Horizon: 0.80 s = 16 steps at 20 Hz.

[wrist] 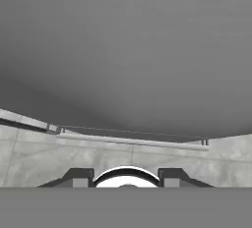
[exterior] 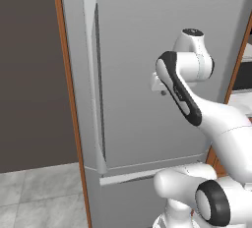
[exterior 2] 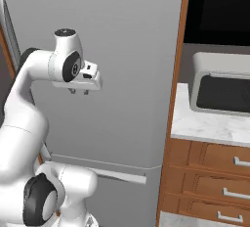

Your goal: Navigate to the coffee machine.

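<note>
The coffee machine is out of view. My gripper [exterior 2: 79, 92] hangs from the folded arm, pointing down, close in front of a tall grey refrigerator door [exterior 2: 122, 50]. In the left base view the gripper [exterior: 162, 92] peeks out behind the dark forearm. In the hand view the two fingertips [wrist: 81, 178] stand wide apart with nothing between them, so the gripper [wrist: 126, 182] is open. It looks down the fridge front to the floor.
The refrigerator [exterior: 147, 35] stands right ahead, with a long vertical handle [exterior: 98, 99]. To its right is a wooden cabinet with drawers [exterior 2: 215, 172] and a marble counter [exterior 2: 205, 123] carrying a light grey toaster oven [exterior 2: 222, 89]. To the left are a dark wall [exterior: 29, 74] and tiled floor [exterior: 39, 192].
</note>
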Motion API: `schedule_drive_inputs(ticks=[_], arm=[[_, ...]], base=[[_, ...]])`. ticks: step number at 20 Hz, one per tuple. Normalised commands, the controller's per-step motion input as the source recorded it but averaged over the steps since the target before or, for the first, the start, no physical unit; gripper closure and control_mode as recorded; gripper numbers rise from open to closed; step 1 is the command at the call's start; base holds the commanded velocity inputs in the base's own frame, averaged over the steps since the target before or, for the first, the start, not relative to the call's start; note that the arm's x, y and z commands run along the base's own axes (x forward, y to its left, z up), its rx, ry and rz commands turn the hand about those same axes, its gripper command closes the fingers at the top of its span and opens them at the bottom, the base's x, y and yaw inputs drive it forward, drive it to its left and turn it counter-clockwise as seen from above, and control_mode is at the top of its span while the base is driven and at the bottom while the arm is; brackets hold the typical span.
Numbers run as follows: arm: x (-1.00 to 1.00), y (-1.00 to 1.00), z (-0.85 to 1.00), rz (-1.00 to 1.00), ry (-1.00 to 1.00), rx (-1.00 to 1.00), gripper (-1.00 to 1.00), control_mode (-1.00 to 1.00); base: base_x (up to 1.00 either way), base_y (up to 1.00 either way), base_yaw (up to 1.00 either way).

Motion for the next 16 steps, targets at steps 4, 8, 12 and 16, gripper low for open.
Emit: schedule_drive_inputs(ticks=[4, 8, 12, 16], arm=[[-0.56, 0.0, 0.0, 0.0, -0.22, 0.0, -1.0, -1.0], [-0.97, 0.0, 0.21, -0.02, -0.38, 0.0, -1.0, -1.0], [-0.75, 0.0, 0.31, -0.06, -0.17, 0.0, -1.0, -1.0], [-0.46, 0.0, 0.3, -0.09, 0.0, 0.02, -1.0, -1.0]], base=[[0.0, 0.0, 0.0], [0.0, 0.0, 0.0], [0.0, 0.0, 0.0], [0.0, 0.0, 0.0]])
